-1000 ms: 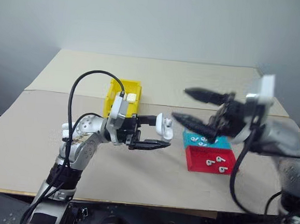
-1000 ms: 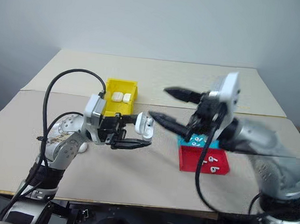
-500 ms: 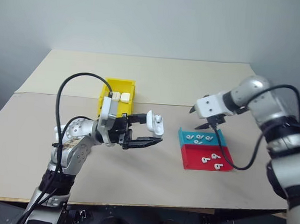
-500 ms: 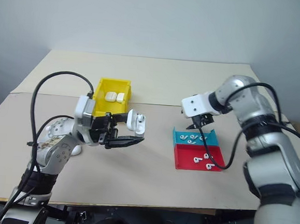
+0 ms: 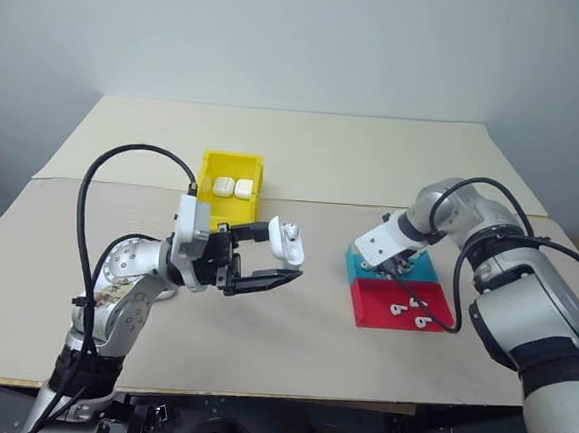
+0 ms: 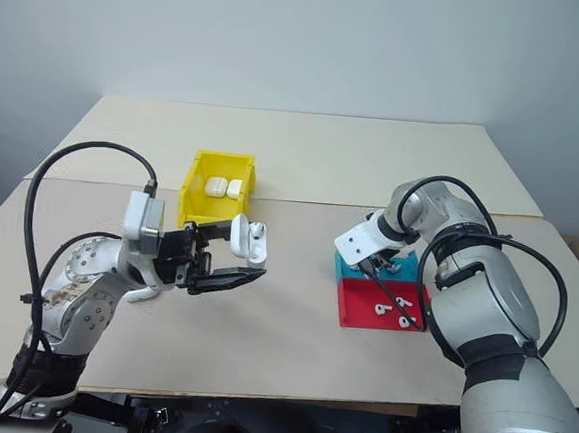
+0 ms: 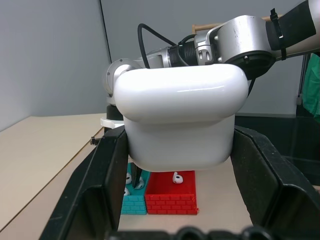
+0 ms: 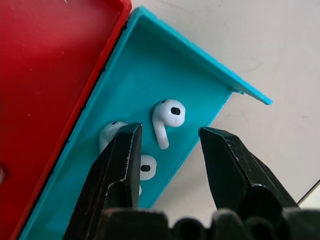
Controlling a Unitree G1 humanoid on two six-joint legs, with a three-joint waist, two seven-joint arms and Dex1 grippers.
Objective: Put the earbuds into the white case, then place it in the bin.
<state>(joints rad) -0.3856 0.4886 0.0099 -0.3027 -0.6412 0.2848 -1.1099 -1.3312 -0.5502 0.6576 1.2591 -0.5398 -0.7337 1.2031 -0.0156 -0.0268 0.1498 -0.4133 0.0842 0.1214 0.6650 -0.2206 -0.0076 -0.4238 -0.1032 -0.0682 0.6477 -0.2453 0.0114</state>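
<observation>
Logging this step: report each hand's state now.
Left hand: closed on the small glossy white earbud case.
Right hand: open, empty, over the shallow teal plastic tray.

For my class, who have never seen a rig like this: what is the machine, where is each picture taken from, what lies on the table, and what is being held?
This is a humanoid robot with two arms, each ending in a gripper of two black fingers. Two pictures come from cameras in its head, looking down over a beige table. The other two come from cameras on its wrists, looking along the fingers.

On the table stand a yellow bin with two white cases inside, a teal tray and a red tray, both holding small white earbuds.

The left gripper holds an open white earbud case above the table. The right gripper points down into the teal tray, its fingers apart around one earbud, not yet gripping it.
</observation>
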